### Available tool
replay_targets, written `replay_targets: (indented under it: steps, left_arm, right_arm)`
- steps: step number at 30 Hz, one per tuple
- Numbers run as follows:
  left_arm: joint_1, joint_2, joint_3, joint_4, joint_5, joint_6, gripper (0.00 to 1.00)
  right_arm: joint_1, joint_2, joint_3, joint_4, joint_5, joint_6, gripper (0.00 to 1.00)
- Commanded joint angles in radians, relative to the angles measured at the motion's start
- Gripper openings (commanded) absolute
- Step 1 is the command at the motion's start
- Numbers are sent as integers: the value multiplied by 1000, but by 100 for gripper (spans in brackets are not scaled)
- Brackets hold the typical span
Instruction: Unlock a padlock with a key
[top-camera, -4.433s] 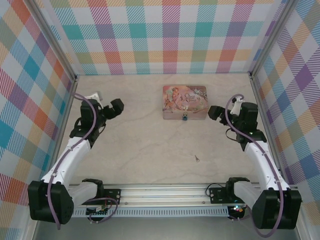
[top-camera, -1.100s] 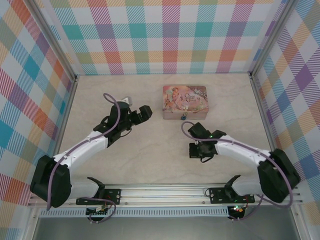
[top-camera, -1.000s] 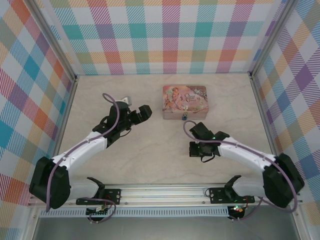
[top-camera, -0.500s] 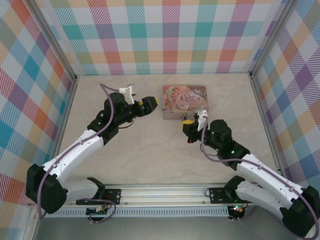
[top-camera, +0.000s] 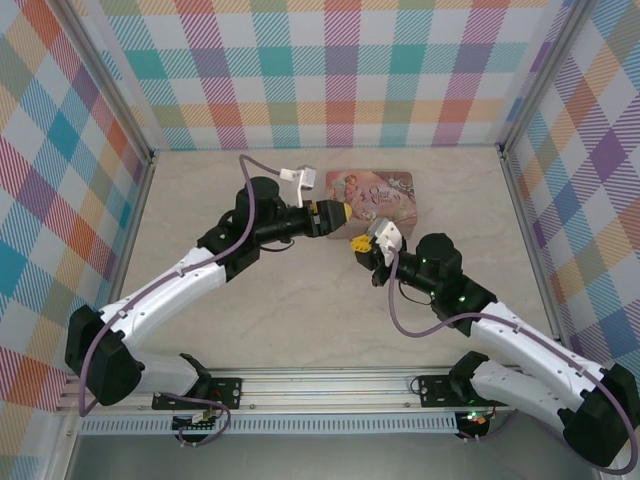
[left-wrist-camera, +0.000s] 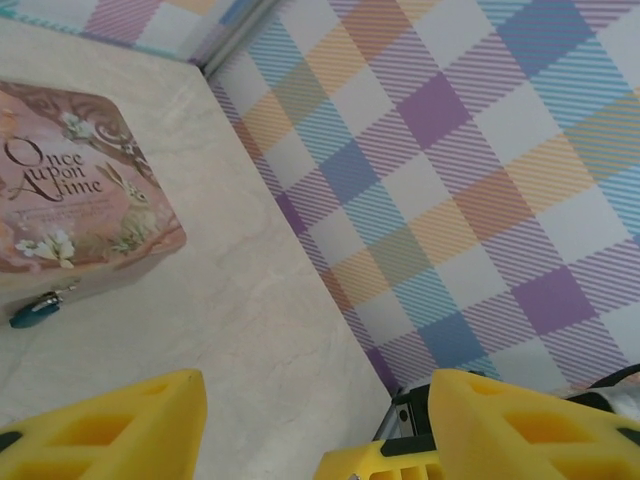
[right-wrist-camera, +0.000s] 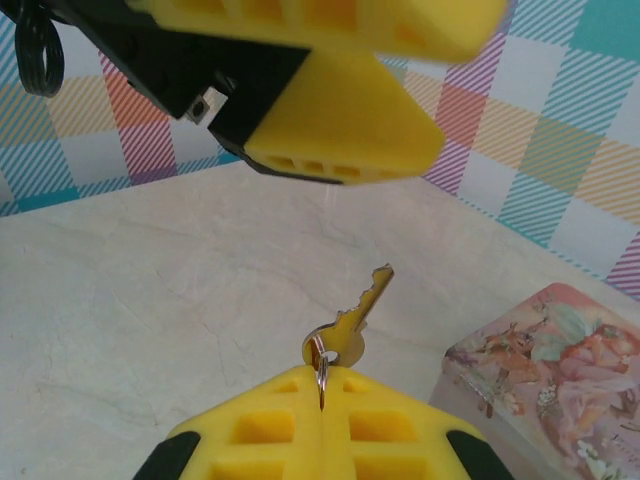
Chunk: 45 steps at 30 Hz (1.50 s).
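Note:
The key sticks up from my right gripper, which is shut on its ring; the blade points up and to the right. In the top view my right gripper hovers just in front of the pink tin. My left gripper sits close above and to its left, jaws apart with nothing between them. In the left wrist view the padlock, blue-bodied, hangs at the tin's front edge, well left of my left gripper. A yellow fingertip of the right gripper shows just below the gap.
Checked walls close in the beige table on three sides. A metal rail runs along the near edge. The tin stands to the right of the key in the right wrist view, and the left gripper's fingers hang overhead.
My left arm has swung right toward the tin and its jaws have narrowed. My right gripper has risen from the table with the key and come up under the left one.

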<state>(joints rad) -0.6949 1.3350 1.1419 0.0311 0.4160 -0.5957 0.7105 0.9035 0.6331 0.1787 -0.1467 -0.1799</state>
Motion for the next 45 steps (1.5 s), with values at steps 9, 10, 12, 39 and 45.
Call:
replay_targets:
  steps: [9,10,12,39,45]
  left_arm:
    - [-54,68,70,-60,43,78,31]
    - [-56,71,72,-64,43,80,28]
    - [-57,74,76,-74,42,87,23]
    - [-68,75,99,-168,16,159,6]
    - [-67,32,90,-166,-25,190,0]
  right_arm:
    - [20,13,40,-13,35,-50,0]
    - [20,14,40,-12,40,-47,0]
    - [20,13,39,-10,48,-43,0]
    - [22,44,60,-18,113,-31,0]
    - [20,-3,29,-21,118,25,32]
